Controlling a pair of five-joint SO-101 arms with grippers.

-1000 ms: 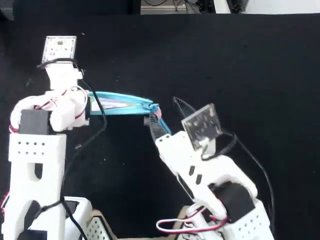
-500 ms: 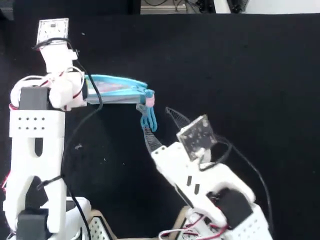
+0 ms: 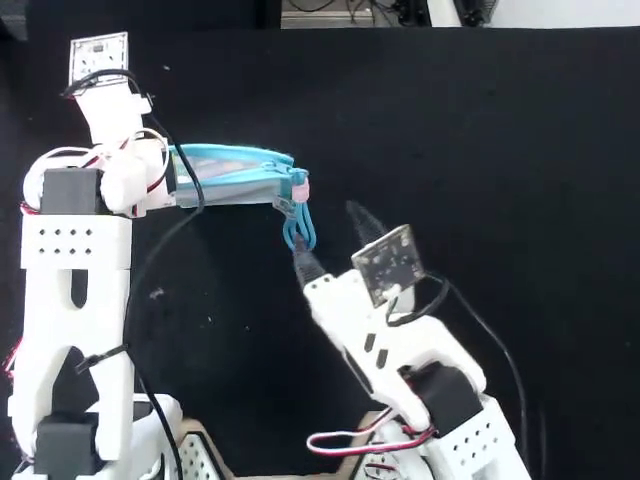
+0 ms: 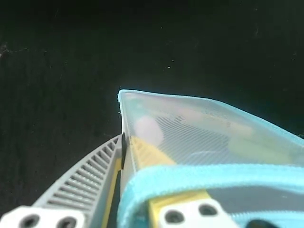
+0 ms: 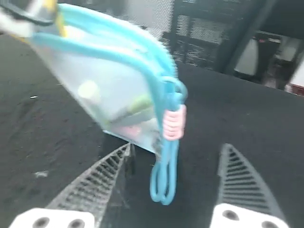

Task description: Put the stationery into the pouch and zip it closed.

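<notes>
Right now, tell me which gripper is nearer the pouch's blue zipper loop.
Right. The right gripper sits open just beside the zipper loop; the left gripper clamps the pouch at its opposite end.

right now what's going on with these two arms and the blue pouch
The left pincer is clamped on one end of the pouch and holds it out over the black table. The stationery shows through the pouch's clear side. The right pincer is open at the other end, with the blue pull loop hanging between its fingers, not gripped. The zip looks still open, with its slider at that end.
</notes>
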